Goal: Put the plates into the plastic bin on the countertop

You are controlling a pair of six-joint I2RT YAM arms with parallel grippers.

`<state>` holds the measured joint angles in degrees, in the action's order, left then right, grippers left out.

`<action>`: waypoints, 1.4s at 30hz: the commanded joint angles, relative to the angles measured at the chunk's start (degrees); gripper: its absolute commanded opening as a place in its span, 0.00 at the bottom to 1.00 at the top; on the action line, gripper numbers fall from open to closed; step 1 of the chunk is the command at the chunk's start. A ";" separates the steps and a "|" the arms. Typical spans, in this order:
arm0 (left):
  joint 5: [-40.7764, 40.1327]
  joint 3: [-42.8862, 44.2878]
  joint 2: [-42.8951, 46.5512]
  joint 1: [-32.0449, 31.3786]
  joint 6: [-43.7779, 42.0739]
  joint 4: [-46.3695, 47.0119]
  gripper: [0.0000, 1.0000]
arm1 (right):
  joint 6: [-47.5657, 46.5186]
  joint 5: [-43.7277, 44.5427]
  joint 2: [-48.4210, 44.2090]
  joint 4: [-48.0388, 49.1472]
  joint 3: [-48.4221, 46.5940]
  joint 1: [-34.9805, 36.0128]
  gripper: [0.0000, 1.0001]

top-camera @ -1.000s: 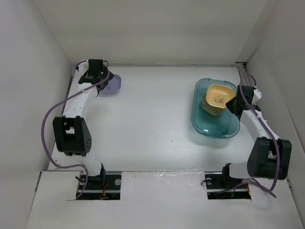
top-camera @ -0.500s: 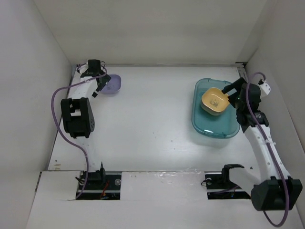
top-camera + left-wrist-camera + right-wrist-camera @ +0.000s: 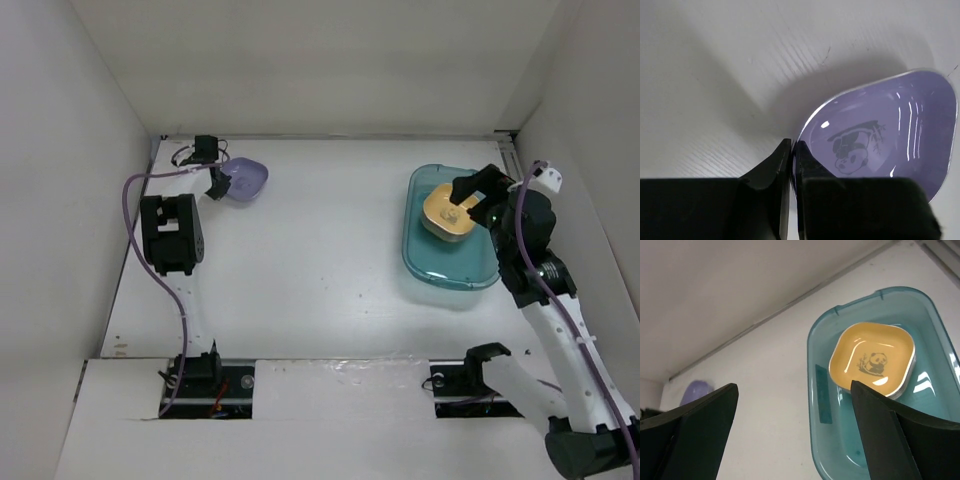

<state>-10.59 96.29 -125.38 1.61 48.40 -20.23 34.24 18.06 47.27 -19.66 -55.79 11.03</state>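
Yellow-orange plate lies in the plastic bin, my right gripper open, empty above it; far left, my left gripper pinches the purple plate.

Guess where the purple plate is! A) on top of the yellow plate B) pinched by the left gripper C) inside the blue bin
B: the left gripper is shut on the rim of the purple plate, well apart from the teal bin.
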 commanded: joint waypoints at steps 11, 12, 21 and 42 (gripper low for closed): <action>3.73 -6.45 24.38 -16.36 -11.38 -1.58 0.00 | -22.09 -19.38 26.70 8.23 -13.19 14.28 0.93; 5.65 -7.86 27.88 -17.59 -12.01 -1.57 0.00 | -22.72 -19.38 28.22 8.23 -14.07 14.89 0.93; 9.36 -16.92 40.47 -29.20 -16.59 0.01 0.00 | -24.66 -27.10 38.85 11.84 -19.80 16.40 0.93; 5.75 -17.45 39.95 -30.43 -15.17 -1.05 0.00 | -20.44 -22.55 39.02 17.64 -14.43 19.03 0.84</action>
<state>-7.49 75.90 -86.87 -28.51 33.26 -23.75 14.50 -1.52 82.72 -3.95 -68.75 29.71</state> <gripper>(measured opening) 0.021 0.845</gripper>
